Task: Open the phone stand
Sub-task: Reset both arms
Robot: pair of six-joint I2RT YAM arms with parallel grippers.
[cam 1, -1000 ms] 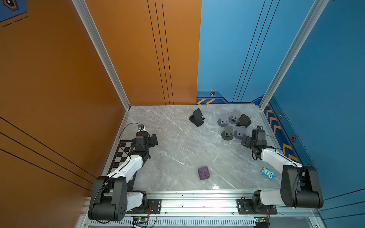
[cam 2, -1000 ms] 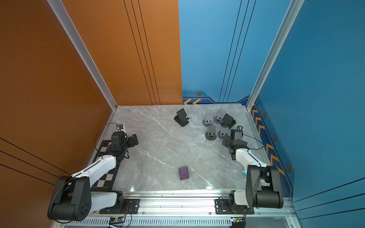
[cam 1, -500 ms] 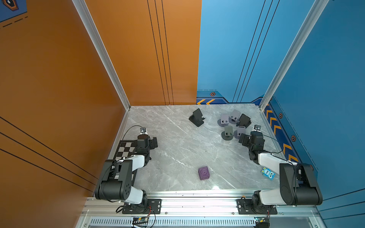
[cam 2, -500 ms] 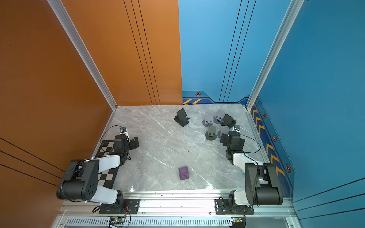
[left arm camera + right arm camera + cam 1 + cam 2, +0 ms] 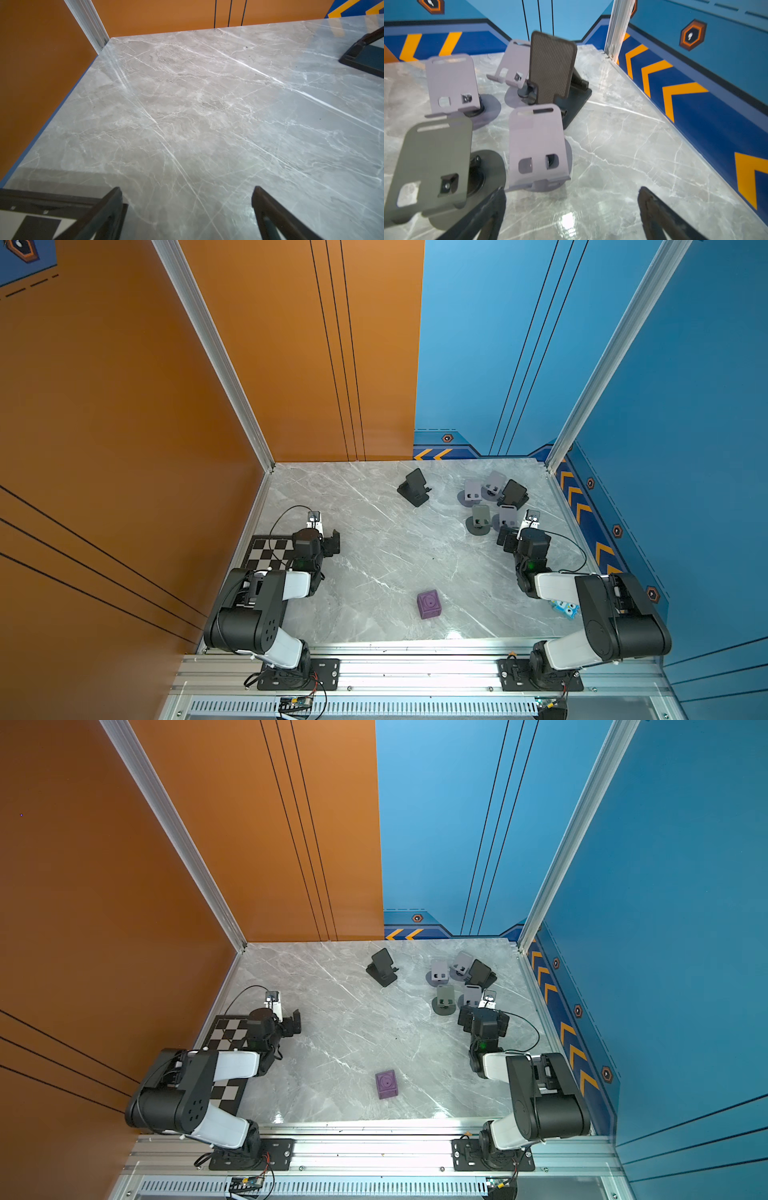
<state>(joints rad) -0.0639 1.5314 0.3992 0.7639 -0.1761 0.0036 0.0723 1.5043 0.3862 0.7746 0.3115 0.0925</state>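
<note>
Black phone stand (image 5: 413, 488), purple cube (image 5: 428, 604)

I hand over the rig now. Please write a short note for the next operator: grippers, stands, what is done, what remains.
Left gripper open, empty, above bare table.
Right gripper open, empty, facing the group of five stands, touching none.
A lone black stand sits near the back wall.
Done: all six stands look unfolded.
Left: I see no folded stand; confirm before moving.

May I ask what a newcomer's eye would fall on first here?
The huddle of grey and black phone stands at the far right, before the open right pincer, stands out. Next come the lone black stand at far centre and the purple cube near the front.
</note>
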